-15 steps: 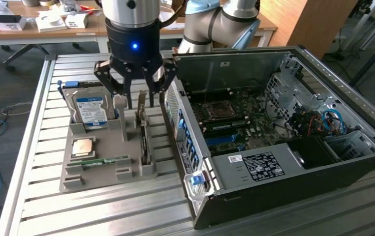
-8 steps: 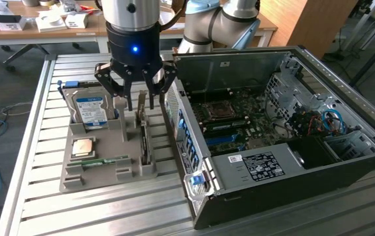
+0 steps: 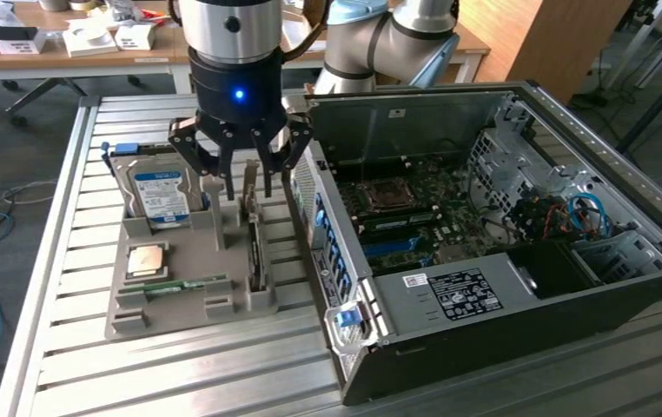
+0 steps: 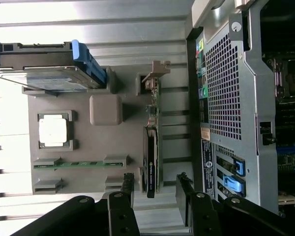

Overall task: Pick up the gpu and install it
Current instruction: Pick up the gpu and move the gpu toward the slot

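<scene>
Heads up: your gripper (image 3: 241, 180) spread wide, empty, over gpu (image 3: 254, 248) standing on edge in grey tray (image 3: 192, 254), pc case (image 3: 321, 234) close on exterior view's right. Drop off-centre, you clip fan (image 4: 148, 160), tip card.

Beside the computer case (image 4: 231, 98) (cut off at the picture's edge), the gpu (image 4: 152, 142) stands edge-on, its fan face hidden; the case's sticker (image 3: 461, 294) has print too small to read.
</scene>
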### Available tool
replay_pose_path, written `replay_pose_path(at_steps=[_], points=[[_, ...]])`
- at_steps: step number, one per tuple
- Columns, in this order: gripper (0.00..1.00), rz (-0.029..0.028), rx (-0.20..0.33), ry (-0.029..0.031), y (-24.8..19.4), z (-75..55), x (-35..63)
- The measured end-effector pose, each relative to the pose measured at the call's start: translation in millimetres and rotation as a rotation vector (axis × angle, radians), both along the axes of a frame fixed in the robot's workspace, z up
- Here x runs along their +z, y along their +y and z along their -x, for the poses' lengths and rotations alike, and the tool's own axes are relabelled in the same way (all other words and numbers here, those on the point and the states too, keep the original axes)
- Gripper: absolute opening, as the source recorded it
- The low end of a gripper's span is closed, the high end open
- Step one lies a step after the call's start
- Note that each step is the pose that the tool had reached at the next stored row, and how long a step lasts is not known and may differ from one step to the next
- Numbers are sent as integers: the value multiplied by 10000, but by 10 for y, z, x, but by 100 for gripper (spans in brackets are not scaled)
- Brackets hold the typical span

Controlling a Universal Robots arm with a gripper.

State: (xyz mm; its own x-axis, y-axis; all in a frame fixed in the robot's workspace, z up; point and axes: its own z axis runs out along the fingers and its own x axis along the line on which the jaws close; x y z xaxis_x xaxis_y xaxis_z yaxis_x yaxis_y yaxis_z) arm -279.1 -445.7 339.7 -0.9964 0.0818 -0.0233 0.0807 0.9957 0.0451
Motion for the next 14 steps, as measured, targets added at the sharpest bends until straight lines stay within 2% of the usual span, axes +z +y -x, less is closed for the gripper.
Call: replay_pose_path(at_steps=[14], points=[[47,-1,0,0,0,0,-89]])
